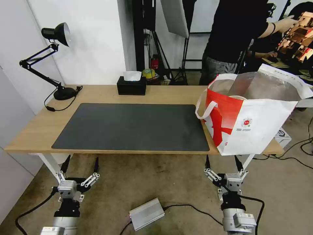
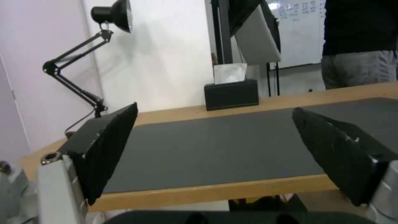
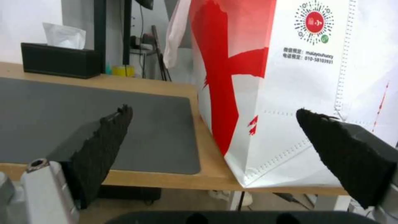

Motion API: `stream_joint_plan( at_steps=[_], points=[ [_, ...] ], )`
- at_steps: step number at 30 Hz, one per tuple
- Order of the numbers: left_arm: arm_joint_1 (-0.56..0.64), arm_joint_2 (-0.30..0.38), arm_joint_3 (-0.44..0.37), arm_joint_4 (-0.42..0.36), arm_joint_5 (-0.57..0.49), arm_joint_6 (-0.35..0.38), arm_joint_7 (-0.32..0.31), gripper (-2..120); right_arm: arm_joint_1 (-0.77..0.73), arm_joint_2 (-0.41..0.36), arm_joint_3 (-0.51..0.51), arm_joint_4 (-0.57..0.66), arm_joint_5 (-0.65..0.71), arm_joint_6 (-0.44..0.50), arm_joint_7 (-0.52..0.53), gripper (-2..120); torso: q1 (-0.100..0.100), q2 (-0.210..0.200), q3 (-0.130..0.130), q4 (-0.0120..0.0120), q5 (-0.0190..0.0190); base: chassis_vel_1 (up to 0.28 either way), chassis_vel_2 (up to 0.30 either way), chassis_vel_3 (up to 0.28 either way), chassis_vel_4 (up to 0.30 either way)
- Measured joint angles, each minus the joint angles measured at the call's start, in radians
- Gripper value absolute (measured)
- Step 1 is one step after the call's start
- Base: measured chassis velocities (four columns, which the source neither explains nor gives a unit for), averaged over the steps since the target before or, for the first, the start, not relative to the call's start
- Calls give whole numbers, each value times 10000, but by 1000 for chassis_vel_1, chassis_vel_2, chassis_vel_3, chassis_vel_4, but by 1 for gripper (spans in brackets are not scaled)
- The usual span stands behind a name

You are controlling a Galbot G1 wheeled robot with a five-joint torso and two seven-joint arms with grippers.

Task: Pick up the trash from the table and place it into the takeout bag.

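Both hands are held open and empty in front of the near edge of the bench [image 1: 39,130], the left hand [image 1: 80,164] in front of its left end and the right hand [image 1: 222,162] just in front of the takeout bag [image 1: 254,127]. No trash lies on the dark mat [image 1: 130,125], so I judge the step to be finishing: keep the arms low and clear of the bag. The bag stands upright at the bench's right end, mouth up, its long axis running left to right.
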Motion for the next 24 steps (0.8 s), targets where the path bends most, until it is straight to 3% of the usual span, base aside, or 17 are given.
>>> stream_joint_plan(
  at_steps=[24],
  points=[
    [-74, -127, -91, 159, 140, -65, -238, 100, -92, 15, -44, -126, -35, 25, 0, 100, 0, 0, 0, 0, 0, 0, 0, 0, 0]
  ],
)
